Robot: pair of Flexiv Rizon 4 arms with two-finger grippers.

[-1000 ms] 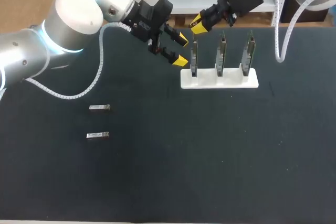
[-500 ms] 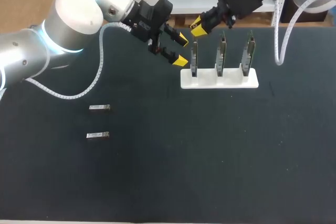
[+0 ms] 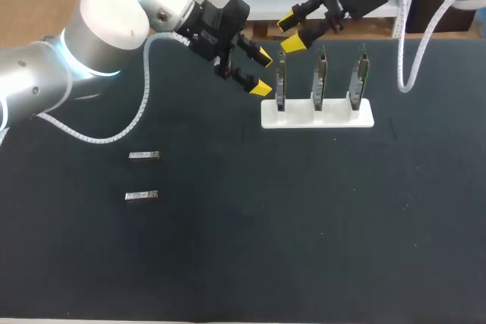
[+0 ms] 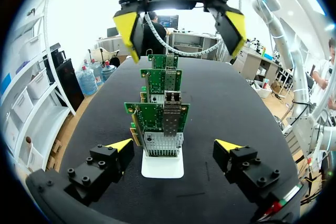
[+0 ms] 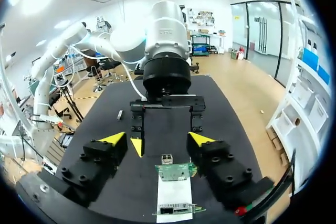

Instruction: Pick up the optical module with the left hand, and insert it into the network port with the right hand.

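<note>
Head view: the right claw [image 3: 291, 32], pressed together above the end card [image 3: 280, 81] a second ago, is now spread and raised, likely an insertion done, while the left claw [image 3: 262, 72] stays spread and two optical modules [image 3: 144, 156] lie on the table [image 3: 304, 225].

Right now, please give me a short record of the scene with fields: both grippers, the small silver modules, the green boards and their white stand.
left gripper: open, empty, beside the end green circuit board of the row
right gripper: open, empty, near the same board's top, not touching
small silver optical modules: two, lying on the black table, far from both grippers
white stand: holds three upright boards in a row
</note>
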